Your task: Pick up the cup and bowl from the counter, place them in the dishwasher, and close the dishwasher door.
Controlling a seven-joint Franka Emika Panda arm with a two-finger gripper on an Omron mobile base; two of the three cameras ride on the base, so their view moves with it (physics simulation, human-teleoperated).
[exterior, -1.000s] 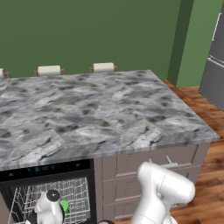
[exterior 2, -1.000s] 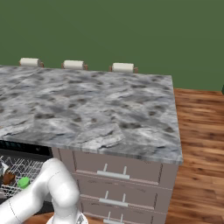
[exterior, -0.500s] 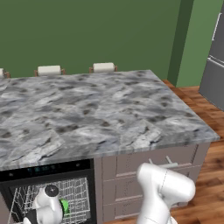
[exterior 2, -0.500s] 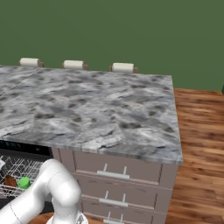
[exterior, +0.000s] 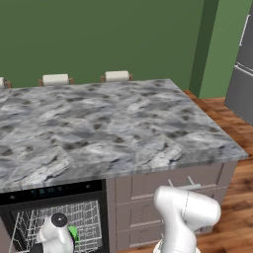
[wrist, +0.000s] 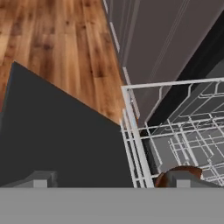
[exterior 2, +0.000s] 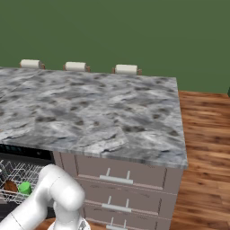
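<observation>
Look at the dishwasher [exterior: 54, 217] first, because that is where your arm is. In the left base view your arm's white wrist is sitting in about the same place in front of the wire rack [exterior: 84, 222] as it was a second ago, and the green cup [exterior: 73, 232] is still peeking out on the wrist's right side, down inside the rack. The grey stone counter [exterior: 108, 128] and the greyish drawers [exterior 2: 117, 179] beside the dishwasher are looking just the same as before.

In the right base view you are seeing the cup [exterior 2: 24, 187] standing in the rack [exterior 2: 13, 175], with the brown bowl [exterior 2: 10, 185] just beside it on the left, so close that they may be touching. Both are inside the dishwasher [exterior 2: 22, 155], under its dark strip.

The gripper [wrist: 109, 180] is hanging low by the rack, and in the hand view its two small light grey tips are standing wide apart with nothing between them. The bowl [wrist: 175, 171] is showing as a round red-brown shape behind the right tip, inside the thin white wires of the rack [wrist: 175, 131]. The dishwasher door [wrist: 61, 144] is lying open as a flat, plain dark grey panel next to the rack. Past the door you are seeing the shiny wooden floor [wrist: 61, 39], made of long brown boards.
</observation>
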